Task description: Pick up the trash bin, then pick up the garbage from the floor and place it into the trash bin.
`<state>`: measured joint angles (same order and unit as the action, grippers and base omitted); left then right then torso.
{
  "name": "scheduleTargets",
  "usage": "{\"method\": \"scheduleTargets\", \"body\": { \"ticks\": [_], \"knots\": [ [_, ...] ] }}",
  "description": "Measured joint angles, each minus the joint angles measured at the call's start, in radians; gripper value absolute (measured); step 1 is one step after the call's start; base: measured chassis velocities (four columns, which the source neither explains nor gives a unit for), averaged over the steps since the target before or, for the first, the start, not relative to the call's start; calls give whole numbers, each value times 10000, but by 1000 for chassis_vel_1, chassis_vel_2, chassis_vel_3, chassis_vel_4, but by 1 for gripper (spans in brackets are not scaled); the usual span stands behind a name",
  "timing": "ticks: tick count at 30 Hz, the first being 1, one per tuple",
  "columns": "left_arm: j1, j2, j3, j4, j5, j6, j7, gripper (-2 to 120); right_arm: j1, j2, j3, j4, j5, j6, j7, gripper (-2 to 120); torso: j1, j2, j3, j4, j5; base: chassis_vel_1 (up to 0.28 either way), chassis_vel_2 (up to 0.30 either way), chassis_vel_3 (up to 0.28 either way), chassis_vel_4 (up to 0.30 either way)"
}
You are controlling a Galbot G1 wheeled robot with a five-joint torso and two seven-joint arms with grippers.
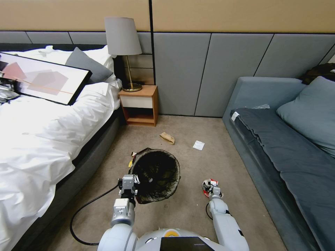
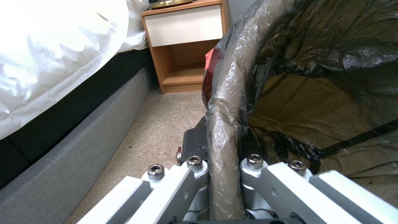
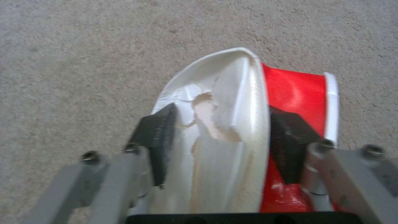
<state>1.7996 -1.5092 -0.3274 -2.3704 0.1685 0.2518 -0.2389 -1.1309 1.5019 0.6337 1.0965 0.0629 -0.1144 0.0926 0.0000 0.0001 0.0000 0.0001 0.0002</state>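
The trash bin (image 1: 156, 174) with its black bag liner stands between the bed and the sofa, its mouth tipped towards me. My left gripper (image 1: 128, 183) is shut on the bin's near-left rim (image 2: 224, 124); the left wrist view shows the fingers (image 2: 193, 174) clamping the liner-wrapped edge. At the right, low over the carpet, my right gripper (image 1: 215, 191) is closing on a red-and-white snack packet (image 1: 209, 184), whose white fold (image 3: 226, 124) sits between the black pads (image 3: 159, 140). More garbage lies farther off: a brown paper bag (image 1: 167, 138), a white paper slip (image 1: 198, 145), and red and yellow scraps (image 1: 132, 158) beside the bin.
A bed with white sheets (image 1: 45, 132) borders the left, with a wooden nightstand (image 1: 139, 104) and lamp (image 1: 123, 42) at the wall. A grey sofa (image 1: 286, 150) runs along the right. A black cable (image 1: 83, 212) loops over the carpet by my left arm.
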Motion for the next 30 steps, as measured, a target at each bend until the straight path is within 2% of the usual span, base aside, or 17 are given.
{"method": "scheduleTargets", "body": {
  "ticks": [5, 6, 9, 10, 13, 27, 30],
  "knots": [
    [-2, -11, 6, 16, 2, -5, 0, 1, 0, 16, 5, -5, -27, 20, 14, 28, 0, 0, 0, -2, -3, 0, 0, 0, 0],
    [-2, -11, 6, 16, 2, -5, 0, 1, 0, 16, 5, -5, -27, 20, 14, 28, 0, 0, 0, -2, -3, 0, 0, 0, 0],
    [-23, -13, 12, 46, 2, -7, 0, 1, 11, 14, 41, -35, -35, 41, 23, 11, 0, 0, 0, -2, -3, 0, 0, 0, 0],
    [-23, -13, 12, 46, 2, -7, 0, 1, 11, 14, 41, -35, -35, 41, 23, 11, 0, 0, 0, -2, -3, 0, 0, 0, 0],
    [-39, -19, 26, 76, 14, -11, 4, 1, 18, 12, 56, -35, -35, 52, 23, 0, 0, 1, 0, -1, -1, 0, 0, 0, 0],
    [-9, -37, 32, 83, 72, -16, 11, 1, 14, 21, -10, 179, -39, 100, 51, 0, 0, 0, 1, -1, 0, 0, 0, 0, 0],
    [0, -28, 28, 80, 75, -17, 11, 1, -134, 0, -92, 730, -32, 148, 106, 0, 0, 0, 1, -1, -1, 0, 0, 0, 0]
  ]
}}
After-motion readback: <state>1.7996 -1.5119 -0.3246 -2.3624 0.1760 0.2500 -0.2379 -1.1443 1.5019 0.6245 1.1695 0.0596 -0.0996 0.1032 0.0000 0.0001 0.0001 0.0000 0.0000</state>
